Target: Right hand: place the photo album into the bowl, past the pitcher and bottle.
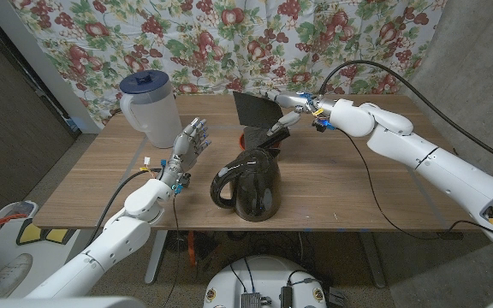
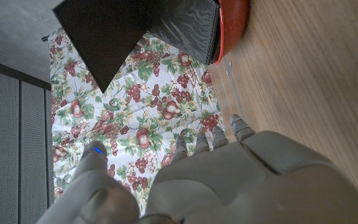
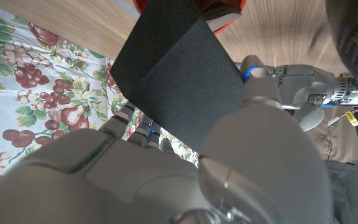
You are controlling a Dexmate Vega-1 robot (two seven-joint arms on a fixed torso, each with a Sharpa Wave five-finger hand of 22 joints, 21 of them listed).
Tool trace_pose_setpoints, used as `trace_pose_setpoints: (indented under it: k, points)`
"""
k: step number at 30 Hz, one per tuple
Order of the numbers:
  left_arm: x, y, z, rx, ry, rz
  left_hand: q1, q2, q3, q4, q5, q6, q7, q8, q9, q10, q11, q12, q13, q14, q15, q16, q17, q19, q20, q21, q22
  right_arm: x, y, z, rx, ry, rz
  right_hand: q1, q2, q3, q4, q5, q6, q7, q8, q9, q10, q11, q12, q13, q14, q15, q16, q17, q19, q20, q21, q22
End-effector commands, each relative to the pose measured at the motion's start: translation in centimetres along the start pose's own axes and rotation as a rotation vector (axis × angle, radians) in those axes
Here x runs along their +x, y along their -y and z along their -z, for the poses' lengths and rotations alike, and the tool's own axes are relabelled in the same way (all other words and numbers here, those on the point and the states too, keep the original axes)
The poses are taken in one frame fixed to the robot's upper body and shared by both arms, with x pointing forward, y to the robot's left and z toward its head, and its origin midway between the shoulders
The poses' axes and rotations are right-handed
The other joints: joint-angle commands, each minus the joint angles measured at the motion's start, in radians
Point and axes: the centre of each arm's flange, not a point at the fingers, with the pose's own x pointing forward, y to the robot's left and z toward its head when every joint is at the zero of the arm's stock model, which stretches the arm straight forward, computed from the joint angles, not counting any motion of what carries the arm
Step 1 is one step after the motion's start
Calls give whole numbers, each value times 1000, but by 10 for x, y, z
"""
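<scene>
The black photo album [image 1: 253,108] is held upright at the back middle of the table, its lower edge down at the red bowl [image 1: 256,138]. My right hand [image 1: 293,106] grips the album's right side, thumb and fingers on either face; the right wrist view shows this grip on the album [image 3: 178,79] above the bowl [image 3: 226,9]. A white pitcher [image 1: 148,108] with a blue lid stands at the back left. Just in front of the bowl is a dark glossy bottle [image 1: 251,183] with a handle. My left hand [image 1: 191,146] holds nothing, fingers spread and pointing forward.
A floral curtain [image 1: 255,34] hangs close behind the table. The table's front edge [image 1: 246,228] lies just before the dark bottle. A black cable [image 1: 400,81] loops over my right arm. Bare wood [image 1: 358,184] shows to the right of the bottle.
</scene>
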Motion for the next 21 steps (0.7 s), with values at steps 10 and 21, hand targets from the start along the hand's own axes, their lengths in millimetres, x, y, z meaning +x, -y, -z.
trace_pose_setpoints:
  k: [10,21]
  points:
    - [4,3,1,-5,1,10,2,6,-3,1,6,6,-5,1,4,-4,-1,-2,4,-70,5,4,3,-5,-2,2,2,3,-10,-1,-86,-43,-30,75,113,196,89,4,-114,-8,-1,2,8,-3,177,226,-7,10,-4,3,-1,5,3,4]
    - [3,2,1,-5,2,14,2,6,-4,1,6,6,-5,1,4,-4,1,-1,4,-70,4,4,3,-5,-2,2,2,8,-20,1,-92,-69,-59,74,110,195,89,2,-112,-9,-1,2,8,-1,175,222,-11,10,-8,4,-5,7,2,4]
